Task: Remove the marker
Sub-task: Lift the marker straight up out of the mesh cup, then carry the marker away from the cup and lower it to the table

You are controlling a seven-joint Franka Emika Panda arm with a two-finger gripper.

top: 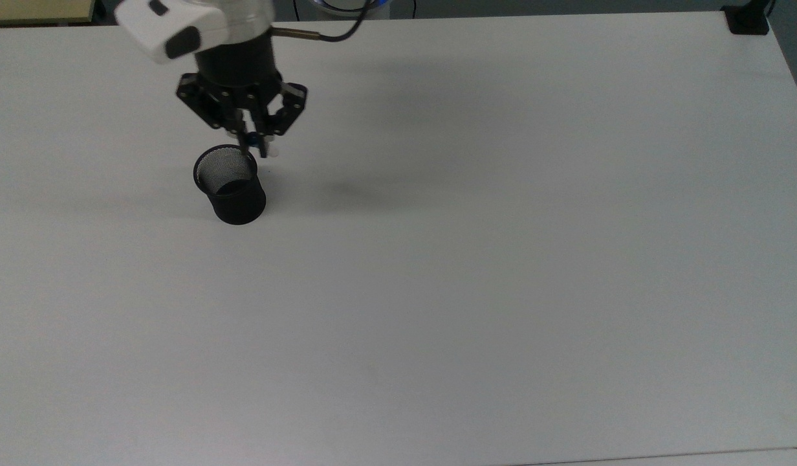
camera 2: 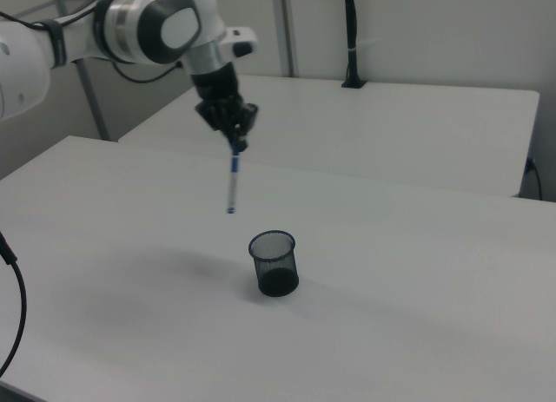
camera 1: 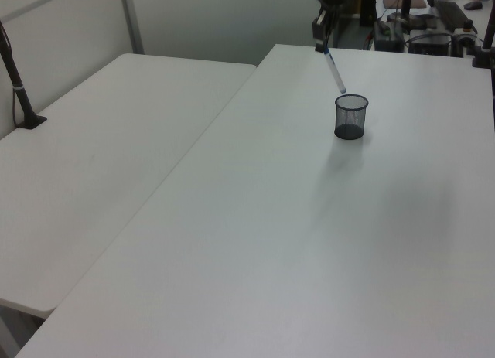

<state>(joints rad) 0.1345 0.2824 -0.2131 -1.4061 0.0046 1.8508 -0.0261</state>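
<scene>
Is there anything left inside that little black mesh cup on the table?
The cup looks empty: the top view shows bare mesh wall and a dark bottom. The marker hangs clear above it, held by the gripper. The cup's near wall hides part of the floor inside.

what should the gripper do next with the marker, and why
Probably carry it sideways and lower it onto bare table. The gripper holds the marker by its top, and its lower tip hangs clear above the cup, so it is already out.
</scene>
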